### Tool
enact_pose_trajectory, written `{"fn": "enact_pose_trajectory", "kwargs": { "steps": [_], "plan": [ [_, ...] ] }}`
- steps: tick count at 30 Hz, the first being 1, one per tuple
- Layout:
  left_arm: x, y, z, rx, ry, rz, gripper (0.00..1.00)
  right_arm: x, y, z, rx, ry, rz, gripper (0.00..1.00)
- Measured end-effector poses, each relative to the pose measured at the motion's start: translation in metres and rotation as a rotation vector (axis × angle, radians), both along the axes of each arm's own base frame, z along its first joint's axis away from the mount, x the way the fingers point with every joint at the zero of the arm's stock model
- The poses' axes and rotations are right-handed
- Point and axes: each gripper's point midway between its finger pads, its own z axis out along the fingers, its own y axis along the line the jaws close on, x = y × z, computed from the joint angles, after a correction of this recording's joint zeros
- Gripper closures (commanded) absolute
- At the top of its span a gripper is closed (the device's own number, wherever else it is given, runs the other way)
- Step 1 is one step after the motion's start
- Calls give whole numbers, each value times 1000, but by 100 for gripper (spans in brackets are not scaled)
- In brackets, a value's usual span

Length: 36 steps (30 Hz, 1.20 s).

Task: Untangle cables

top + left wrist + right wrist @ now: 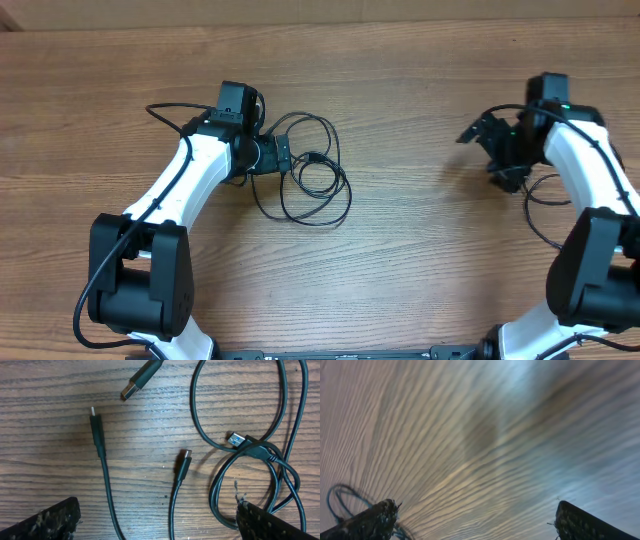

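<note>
Cables [260,452] lie tangled just beneath left gripper [283,155], its fingers spread wide, empty; right gripper [490,150], well apart from it, likewise wide, empty; risk: pinching two crossed strands together would drag whole tangle, tightening it.

left arm [185,185]: white link runs from base at the near edge up and right, wrist bent | left gripper [283,155]: points right, jaws spread wide, fingers [45,520] grip nothing | right arm [590,165]: link leans left, wrist turned left | right gripper [488,150]: points left, jaws wide apart, holds nothing
</note>
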Motion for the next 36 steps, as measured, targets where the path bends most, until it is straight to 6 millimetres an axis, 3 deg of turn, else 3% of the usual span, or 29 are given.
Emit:
{"fn": "enact_pose_trajectory", "kwargs": {
  "steps": [6,23,36],
  "plan": [
    [0,0,0,0,0,0,0,4,24,0,-24,-17,71,0],
    [0,0,0,0,0,0,0,14,48,0,-88,-71,143,1],
    [0,0,0,0,0,0,0,19,88,3,-84,-126,240,0]
  ]
}}
